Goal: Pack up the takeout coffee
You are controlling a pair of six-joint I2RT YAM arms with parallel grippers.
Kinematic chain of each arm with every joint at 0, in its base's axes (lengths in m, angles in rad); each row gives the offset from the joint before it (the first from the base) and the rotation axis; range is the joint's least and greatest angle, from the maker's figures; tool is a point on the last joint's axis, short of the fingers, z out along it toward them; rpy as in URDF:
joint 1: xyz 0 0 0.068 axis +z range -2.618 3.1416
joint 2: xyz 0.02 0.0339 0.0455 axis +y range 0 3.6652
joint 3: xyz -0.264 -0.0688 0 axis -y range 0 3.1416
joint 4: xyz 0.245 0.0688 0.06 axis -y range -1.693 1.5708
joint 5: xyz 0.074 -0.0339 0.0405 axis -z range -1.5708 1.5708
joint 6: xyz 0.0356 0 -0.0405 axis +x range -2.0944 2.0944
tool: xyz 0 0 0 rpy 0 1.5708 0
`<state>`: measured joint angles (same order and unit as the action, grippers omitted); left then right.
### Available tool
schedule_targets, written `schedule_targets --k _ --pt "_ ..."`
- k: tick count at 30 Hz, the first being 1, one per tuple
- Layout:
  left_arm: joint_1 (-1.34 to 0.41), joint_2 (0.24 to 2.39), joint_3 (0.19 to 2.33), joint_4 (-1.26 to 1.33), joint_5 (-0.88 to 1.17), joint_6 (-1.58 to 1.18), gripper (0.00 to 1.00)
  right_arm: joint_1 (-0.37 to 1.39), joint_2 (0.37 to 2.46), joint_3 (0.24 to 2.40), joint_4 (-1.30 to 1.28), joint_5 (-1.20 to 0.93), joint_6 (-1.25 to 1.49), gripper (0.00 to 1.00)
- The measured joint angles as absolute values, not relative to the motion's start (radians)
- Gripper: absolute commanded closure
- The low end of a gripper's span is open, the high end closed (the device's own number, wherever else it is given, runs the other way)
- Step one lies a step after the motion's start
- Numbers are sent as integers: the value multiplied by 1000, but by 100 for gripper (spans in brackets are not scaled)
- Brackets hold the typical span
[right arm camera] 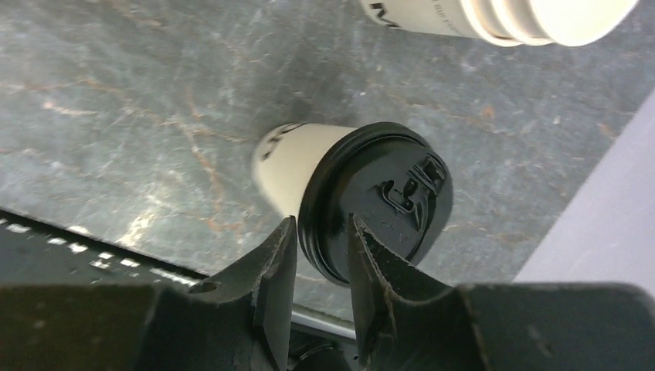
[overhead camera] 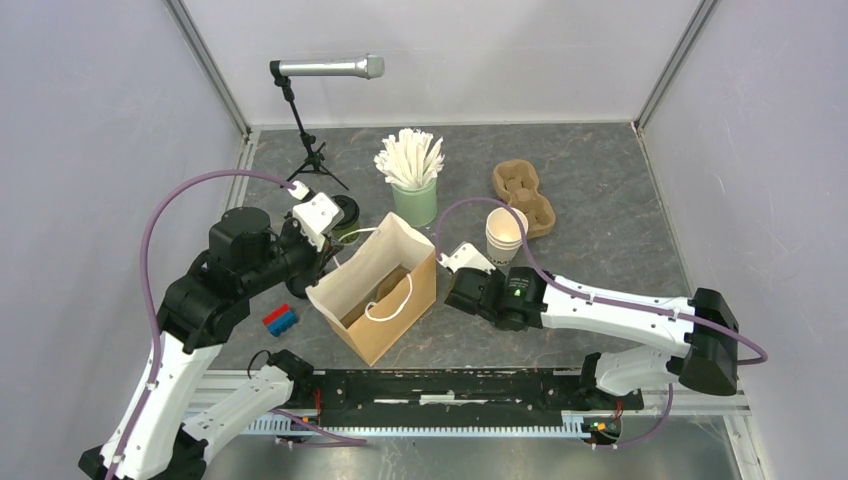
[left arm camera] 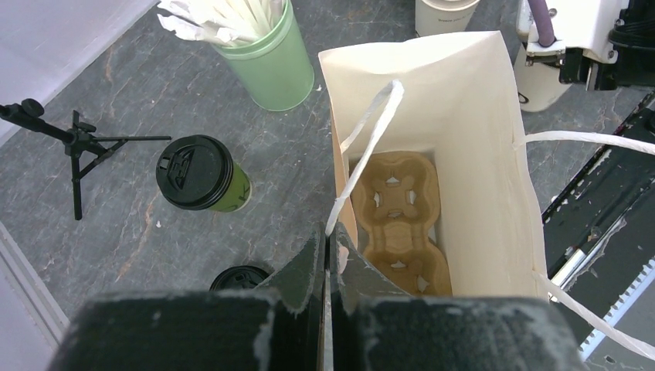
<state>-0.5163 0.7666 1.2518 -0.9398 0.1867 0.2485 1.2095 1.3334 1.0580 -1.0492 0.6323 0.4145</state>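
Tabletop (overhead camera: 600, 200) of veined grey is lying between lilac walls (overhead camera: 100, 150). Left claw (left arm camera: 328, 255) is clamping the paper bag (left arm camera: 463, 116) handle. Right claw (right arm camera: 323, 255) is straddling the white cup (right arm camera: 293, 162) lid (right arm camera: 386, 193), grip unclear.

Even, soft overhead light; sharp top view, blurred wrist foregrounds.
The counter (overhead camera: 600, 200) is evenly lit with faint, short shadows (darkest inside the paper bag (overhead camera: 385, 262)); both wrist views lose focus on their own dark fingers (right arm camera: 270, 286), and the black lid (right arm camera: 378, 201) shows a mild sheen.
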Motion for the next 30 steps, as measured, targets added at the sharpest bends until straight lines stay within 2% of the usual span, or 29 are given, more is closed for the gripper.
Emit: schedule_targets --k 6,11,13,17,18,20,21,30 --pt "-516 767 1252 -939 188 248 95 1211 1325 1066 -1027 531 427 55" --pt "-516 767 1251 -929 204 242 81 1202 1297 1130 -1024 486 445 41" --pt "-516 765 1247 -917 211 225 68 1177 1259 1150 -1011 465 449 32" --pt "-516 762 1229 -890 216 176 36 1077 1185 1175 -1007 423 458 14" --pt "-516 763 1228 -882 216 160 32 1052 1174 1180 -1008 413 459 3" --pt "-516 764 1228 -870 218 131 21 1007 1164 1192 -1013 384 459 2" --pt "-516 765 1228 -863 218 116 1 979 1161 1197 -1018 364 456 2" --pt "-516 780 1290 -900 121 -35 0 790 1161 1200 -1079 208 350 2"
